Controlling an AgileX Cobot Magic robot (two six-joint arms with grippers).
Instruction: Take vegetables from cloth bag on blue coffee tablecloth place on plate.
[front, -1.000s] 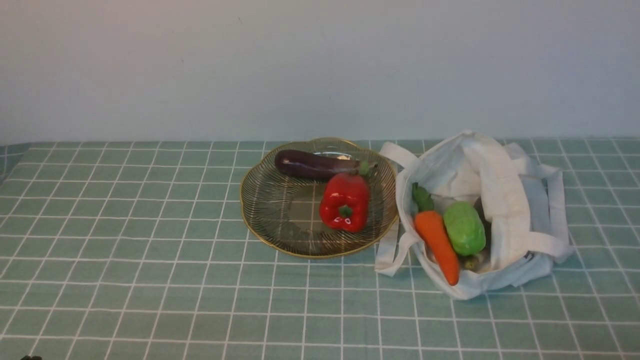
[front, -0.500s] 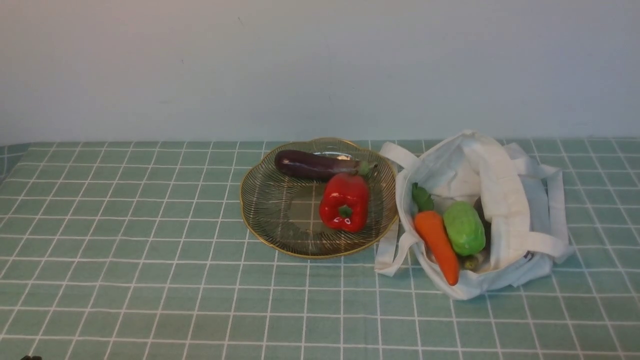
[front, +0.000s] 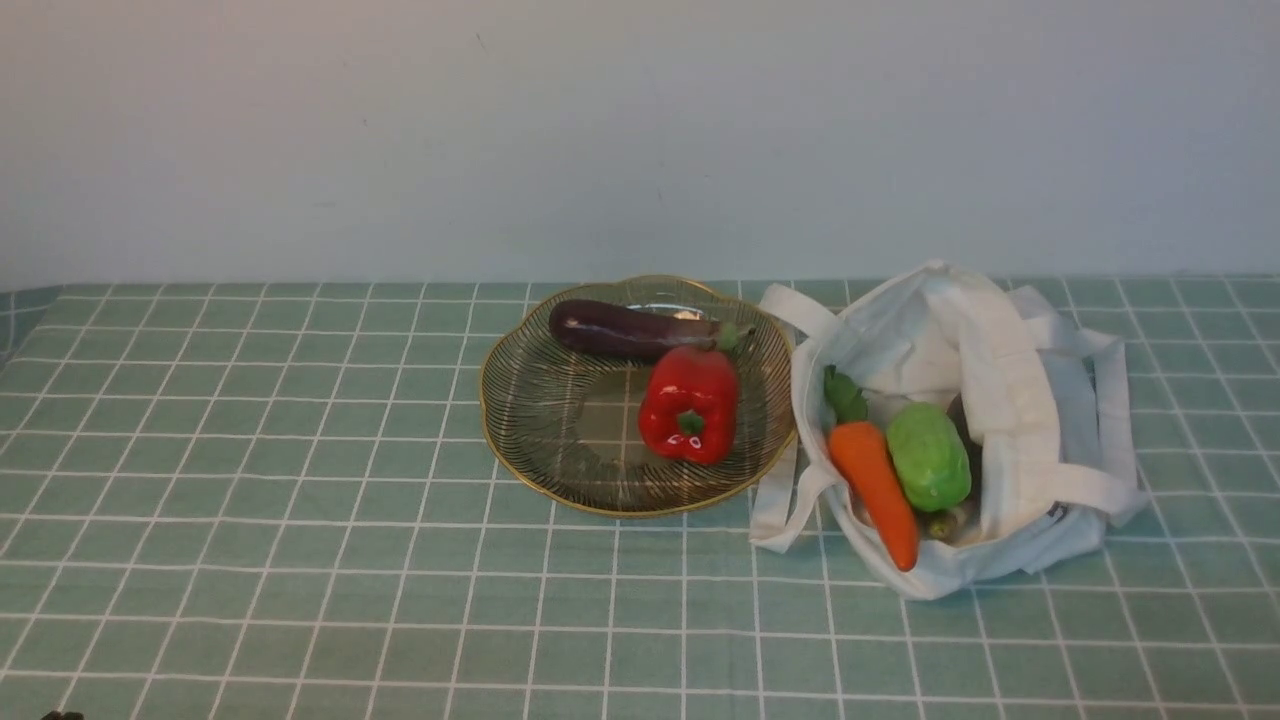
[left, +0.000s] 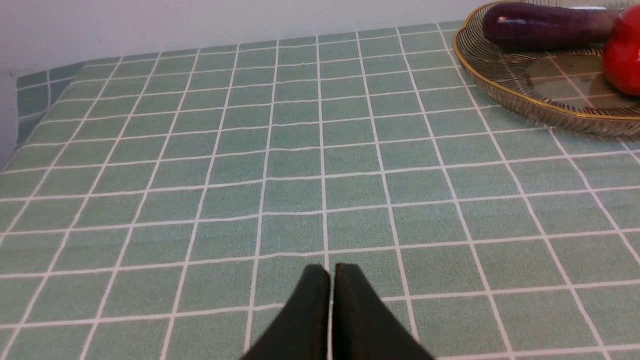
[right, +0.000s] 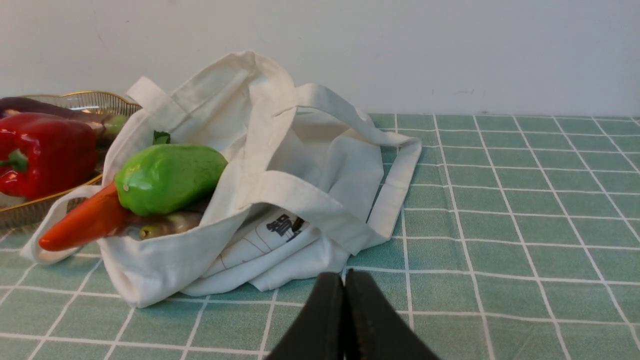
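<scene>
Starting at the left, the left end effector (left: 330, 272) is closed, its tips together with only a sliver between them and nothing held, above the tablecloth (front: 250, 450) that covers the surface. Its grid runs under everything.

Lying in the far part of the glass plate (front: 610, 410), near the middle of the front view, is the eggplant (front: 630, 331). Its long axis runs mostly left to right, the rounded end at the left and the green stem at the right, angled slightly toward the near side. The red pepper (front: 690, 405) sits in the plate on the near side of the stem, its green stalk facing the near side.

Just right of the plate, the cloth bag (front: 1015, 420) slumps with its mouth open toward the left and near side. The carrot (front: 876, 490) lies at the mouth, leafy top far and left, orange tip pointing near and right. Beside it is the light green vegetable (front: 929, 457), its long axis slanting the same way. A dark vegetable (front: 942, 525) is mostly hidden beneath and beside it, its greenish end showing at the near side.

The right end effector (right: 343, 277) is shut and empty.
</scene>
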